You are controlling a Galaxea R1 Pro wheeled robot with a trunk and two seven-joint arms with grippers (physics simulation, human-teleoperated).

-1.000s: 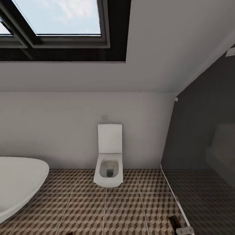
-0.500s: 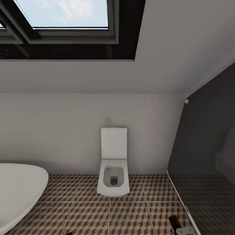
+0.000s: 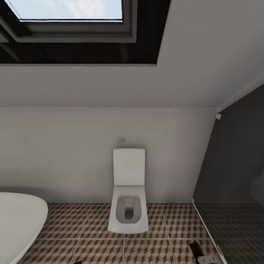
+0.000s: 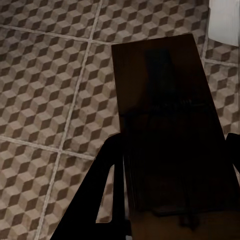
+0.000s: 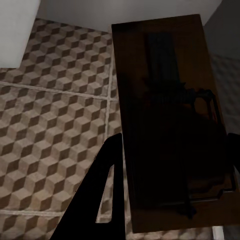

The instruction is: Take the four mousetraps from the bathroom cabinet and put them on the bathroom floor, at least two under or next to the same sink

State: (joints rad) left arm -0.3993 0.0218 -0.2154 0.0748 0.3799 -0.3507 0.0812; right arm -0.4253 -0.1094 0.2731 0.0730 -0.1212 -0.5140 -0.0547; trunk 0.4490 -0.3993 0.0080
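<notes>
Left pincer pinching a dark-brown mousetrap above the cube-patterned bathroom floor, right pincer likewise pinching a second mousetrap, white toilet against the wall ahead, bathtub on the left

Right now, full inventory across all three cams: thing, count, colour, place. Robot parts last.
toilet: 1, white, lid up, against the far wall, centre of head view
bathtub: 1, white, rounded, at head view's lower left
skylight window: 1, dark frame, sky showing, in the sloped ceiling
glass partition: 1, dark grey, at head view's right
bathroom floor: brown, beige and grey cube-pattern tiles, in all views
left mousetrap: 1, dark brown, flat, held over the tiles
right mousetrap: 1, dark brown, flat, held over the tiles
left gripper: black, shut on its mousetrap
right gripper: black, shut on its mousetrap
</notes>
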